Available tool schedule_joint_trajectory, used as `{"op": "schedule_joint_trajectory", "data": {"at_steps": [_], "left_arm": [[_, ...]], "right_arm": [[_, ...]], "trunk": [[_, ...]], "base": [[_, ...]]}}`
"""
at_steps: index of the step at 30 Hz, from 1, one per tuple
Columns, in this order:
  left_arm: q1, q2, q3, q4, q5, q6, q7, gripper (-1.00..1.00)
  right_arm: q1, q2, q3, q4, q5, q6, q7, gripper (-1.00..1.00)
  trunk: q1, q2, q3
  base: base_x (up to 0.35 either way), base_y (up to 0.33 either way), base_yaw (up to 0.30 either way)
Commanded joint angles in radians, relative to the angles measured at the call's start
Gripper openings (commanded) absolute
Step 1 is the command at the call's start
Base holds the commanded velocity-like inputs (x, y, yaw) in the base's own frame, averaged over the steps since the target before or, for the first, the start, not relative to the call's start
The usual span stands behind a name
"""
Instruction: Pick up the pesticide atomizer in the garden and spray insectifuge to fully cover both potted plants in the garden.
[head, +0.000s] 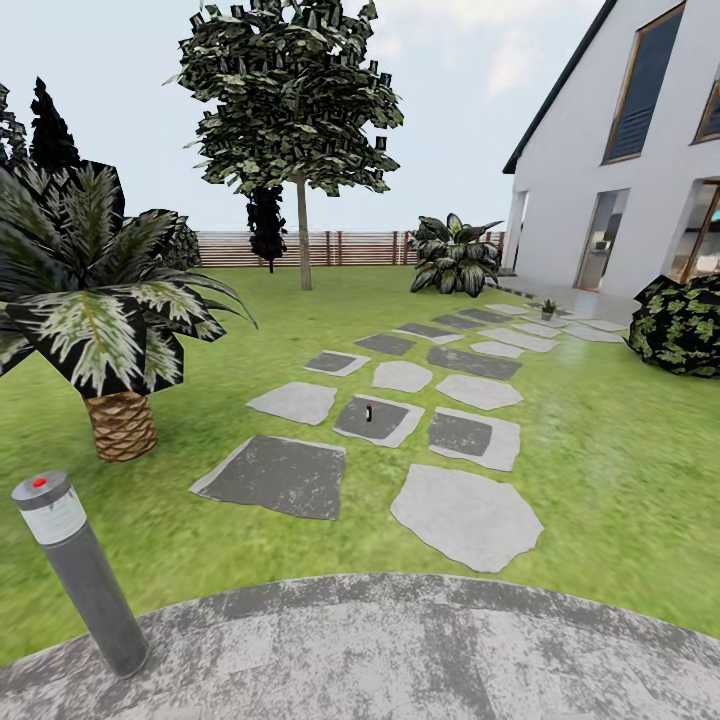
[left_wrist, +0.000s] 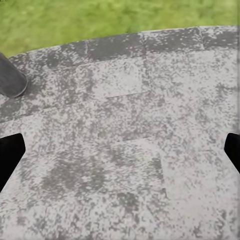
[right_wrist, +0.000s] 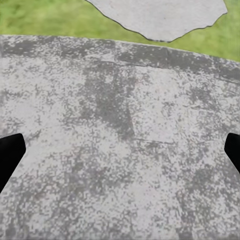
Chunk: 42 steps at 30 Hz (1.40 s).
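In the head view the pesticide atomizer stands upright as a small dark shape on a grey stepping stone in the middle of the garden lawn. Far behind it, one small potted plant sits among the stones near the house. The left wrist view shows my left gripper open, its black fingertips wide apart over the grey paved patio. The right wrist view shows my right gripper open the same way above the patio, with nothing between its fingers.
A grey bollard lamp with a red dot stands at the patio's left edge. A palm grows left of the stone path, a tree and a leafy shrub by the wooden fence. A dark shrub and the white house lie right.
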Motion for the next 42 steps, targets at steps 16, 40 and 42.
{"op": "schedule_joint_trajectory", "data": {"at_steps": [16, 40, 42], "left_arm": [[-0.002, -0.001, 0.002, 0.001, 0.002, -0.001, 0.0, 1.0], [-0.002, -0.001, -0.002, 0.003, 0.002, -0.001, -0.001, 1.0], [-0.002, -0.001, -0.002, 0.002, 0.002, -0.001, -0.001, 1.0]], "right_arm": [[-0.001, 0.001, -0.003, 0.003, -0.004, -0.003, 0.001, 1.0], [-0.001, 0.001, -0.009, 0.003, -0.004, -0.003, -0.001, 1.0], [-0.001, 0.001, -0.009, 0.003, -0.004, -0.003, -0.001, 1.0]], "trunk": [[0.004, -0.008, -0.011], [0.073, -0.134, -0.106], [0.073, -0.134, -0.109]], "base": [[0.0, 0.0, 0.0], [0.0, 0.0, 0.0], [0.0, 0.0, 0.0]]}}
